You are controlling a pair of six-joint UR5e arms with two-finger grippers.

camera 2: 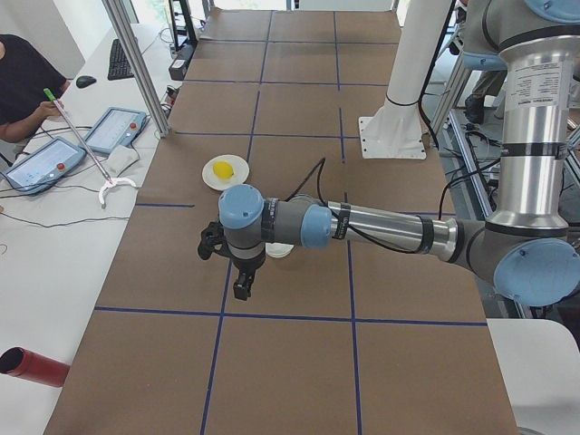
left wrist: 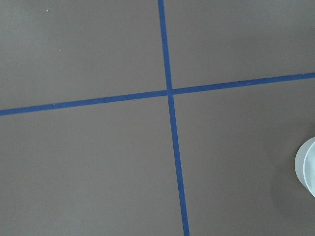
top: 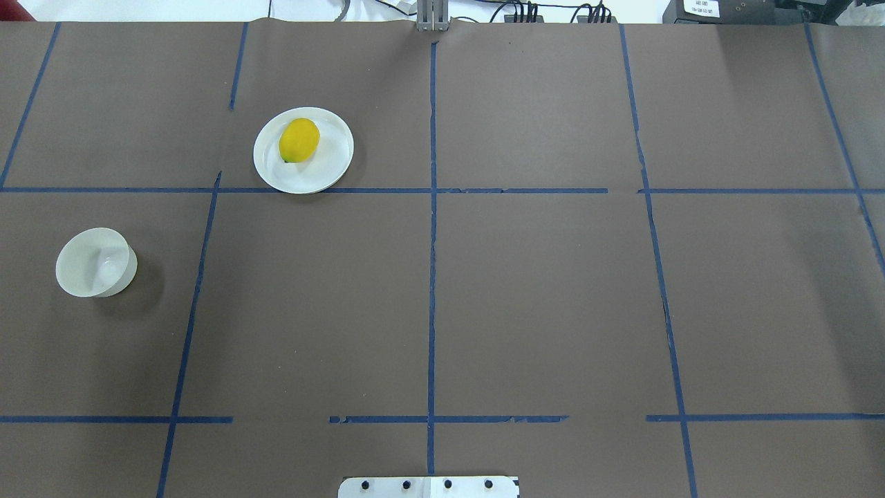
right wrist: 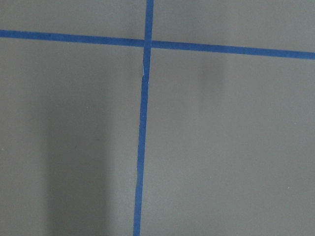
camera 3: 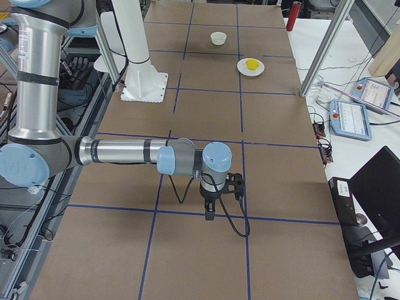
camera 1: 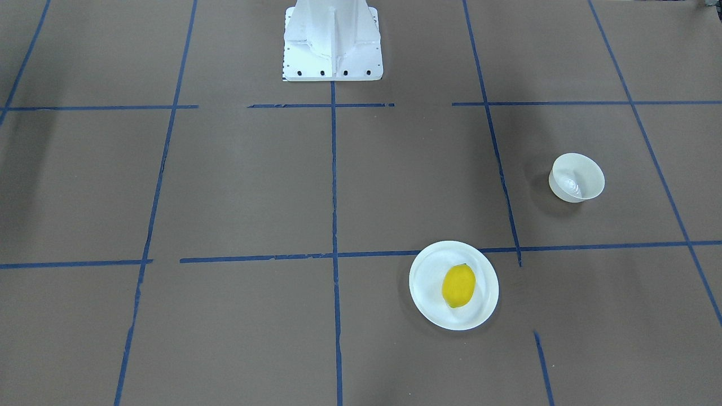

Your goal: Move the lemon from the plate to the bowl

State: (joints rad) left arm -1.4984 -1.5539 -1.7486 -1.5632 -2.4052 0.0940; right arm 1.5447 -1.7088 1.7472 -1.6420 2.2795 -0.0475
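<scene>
The yellow lemon point(camera 1: 458, 286) point(top: 299, 140) lies on the flat white plate point(camera 1: 427, 268) point(top: 334, 168). The small deep white bowl point(camera 1: 576, 177) point(top: 95, 263) stands empty and apart from the plate, on my left side. Its rim shows at the right edge of the left wrist view point(left wrist: 308, 167). My left gripper point(camera 2: 243, 288) hangs above the table close to the bowl point(camera 2: 279, 251) and shows only in the left side view. My right gripper point(camera 3: 209, 214) shows only in the right side view, far from the plate point(camera 3: 259, 70). I cannot tell whether either is open or shut.
The brown table is marked with blue tape lines. The white robot base point(camera 1: 333, 45) stands at the table's middle edge. Metal frame posts point(camera 2: 136, 63), tablets point(camera 2: 113, 129) and an operator point(camera 2: 23, 82) are beside the table. A red cylinder point(camera 2: 32, 367) lies off the table's end.
</scene>
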